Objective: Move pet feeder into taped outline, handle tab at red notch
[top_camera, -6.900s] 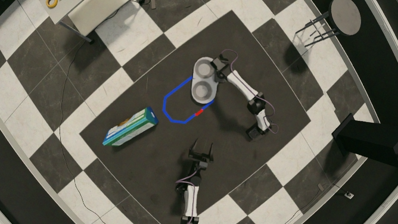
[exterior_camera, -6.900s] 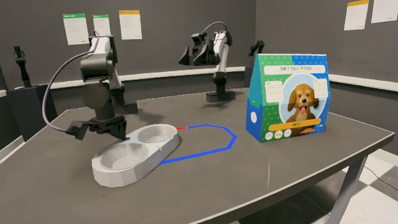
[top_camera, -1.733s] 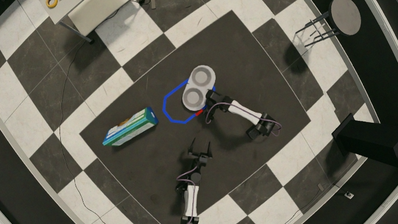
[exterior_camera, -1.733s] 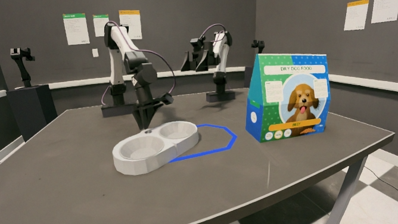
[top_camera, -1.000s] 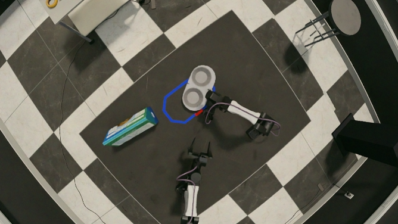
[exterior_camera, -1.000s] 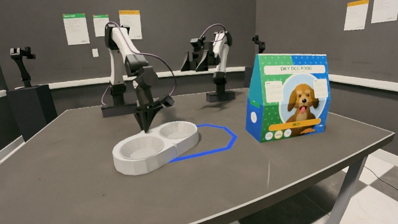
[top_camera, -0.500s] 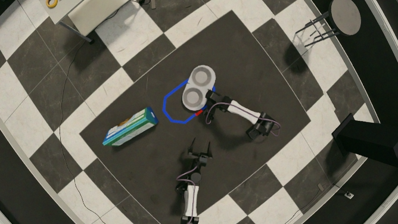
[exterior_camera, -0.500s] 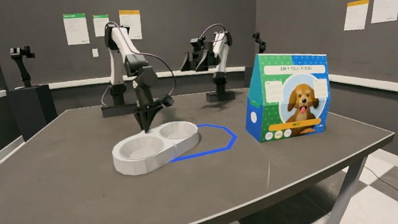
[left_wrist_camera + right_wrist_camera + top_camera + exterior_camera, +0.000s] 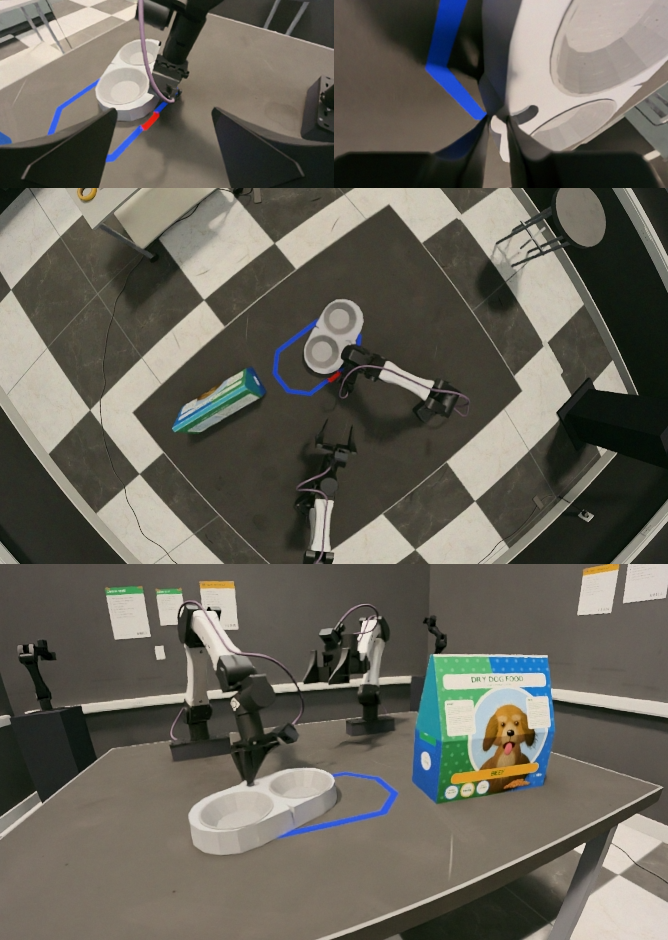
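Nearest, the outer steel bowl (image 9: 341, 318) (image 9: 235, 811) (image 9: 136, 54) (image 9: 579, 126) of the pet feeder (image 9: 332, 334) (image 9: 305, 814) (image 9: 126, 114) (image 9: 531, 84) sits beyond the blue outline (image 9: 275, 363) (image 9: 345, 819) (image 9: 80, 94) (image 9: 440, 33); the feeder lies only partly inside. At its side the right gripper (image 9: 348, 360) (image 9: 250, 783) (image 9: 164, 72) (image 9: 498, 117) is nearly closed, its tips apparently pinching the handle tab (image 9: 497, 125) through the hole. A firm grip before any pull seems wise, then a low, slow slide and turn bringing the tab to the red notch (image 9: 334, 377) (image 9: 150, 122), so neither bowl tips. The inner bowl (image 9: 321, 351) (image 9: 302, 784) (image 9: 123, 88) (image 9: 611, 25) also looks level in its well; both appear empty. Farther off, the left gripper (image 9: 339, 423) (image 9: 322, 682) (image 9: 164, 109) hangs wide open, holding nothing. The dog food bag (image 9: 220, 403) (image 9: 495, 729) stands upright, apart from the outline
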Robot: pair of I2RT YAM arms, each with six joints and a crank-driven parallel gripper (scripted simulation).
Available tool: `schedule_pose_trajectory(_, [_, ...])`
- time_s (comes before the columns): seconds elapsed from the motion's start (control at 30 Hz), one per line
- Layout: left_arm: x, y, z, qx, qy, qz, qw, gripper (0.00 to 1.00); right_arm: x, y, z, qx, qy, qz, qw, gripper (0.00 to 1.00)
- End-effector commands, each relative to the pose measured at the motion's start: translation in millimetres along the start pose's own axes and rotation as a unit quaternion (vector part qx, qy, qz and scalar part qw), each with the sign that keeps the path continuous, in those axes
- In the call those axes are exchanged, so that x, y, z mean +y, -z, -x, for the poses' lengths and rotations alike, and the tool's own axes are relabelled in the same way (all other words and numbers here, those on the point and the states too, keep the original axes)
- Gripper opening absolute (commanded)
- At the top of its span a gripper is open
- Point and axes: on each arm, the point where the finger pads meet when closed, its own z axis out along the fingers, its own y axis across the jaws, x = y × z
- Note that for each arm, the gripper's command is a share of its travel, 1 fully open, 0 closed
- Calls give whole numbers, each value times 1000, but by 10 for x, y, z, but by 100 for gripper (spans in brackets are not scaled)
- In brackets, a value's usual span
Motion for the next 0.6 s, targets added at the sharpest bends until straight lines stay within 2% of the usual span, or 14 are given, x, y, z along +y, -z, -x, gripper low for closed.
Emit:
schedule_pose_trajectory(0.0, [-16, -10, 8, -1, -1, -1, 1000, 100, 21, -61, 85, 4, -31, 12, 999, 11])
schedule_pose_trajectory(0.07, [-16, -10, 8, -1, -1, -1, 1000, 100, -55, -77, 197, -9, -13, 3, 1000, 11])
schedule_pose_trajectory(0.57, [-16, -10, 8, -1, -1, -1, 1000, 100, -53, -83, 351, -2, -34, 10, 999, 11])
